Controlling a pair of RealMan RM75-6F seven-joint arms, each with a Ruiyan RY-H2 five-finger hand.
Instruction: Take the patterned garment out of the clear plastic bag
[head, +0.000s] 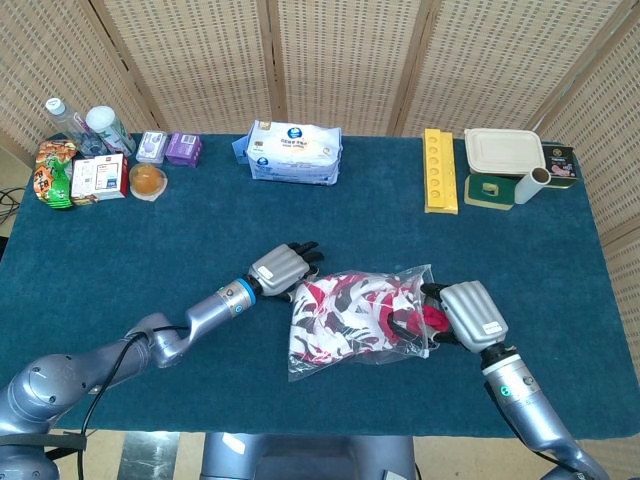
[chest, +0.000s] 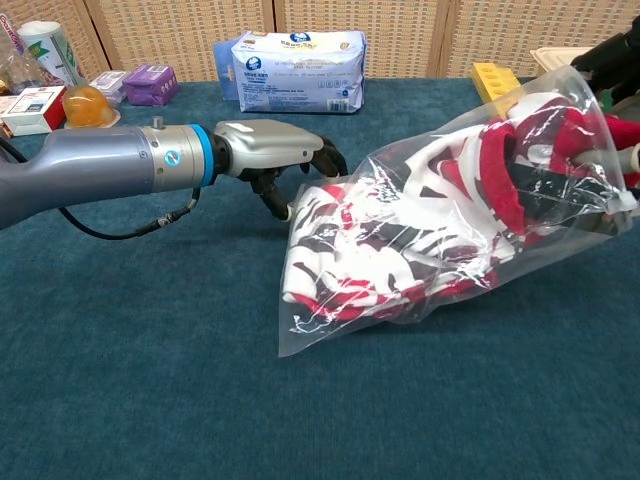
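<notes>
Upper left of the head view: bottles and snack packets (head: 80, 160) stand at the table's (head: 120, 250) far edge, well apart from the work. A tissue pack (head: 294, 152) sits upper centre.

Centre-left: the left hand (chest: 272, 160) lies at the closed end of the clear plastic bag (chest: 330, 330), fingers curled down onto the film. This looks like a pinch on the bag's corner, probably to anchor it, though whether film is actually caught cannot be told from either view.

Centre: the patterned garment (chest: 400, 240) lies mostly inside the bag, which rests on the table, tilted up toward its mouth at the right.

Centre-right: the right hand (head: 470, 315) is at the bag's mouth, fingers reaching in among red fabric; its grasp is hidden, so it cannot be told. Extraction is judged not yet begun.

Upper right: a yellow tray (head: 439, 170) and a lidded container (head: 505, 153) are uninvolved.
</notes>
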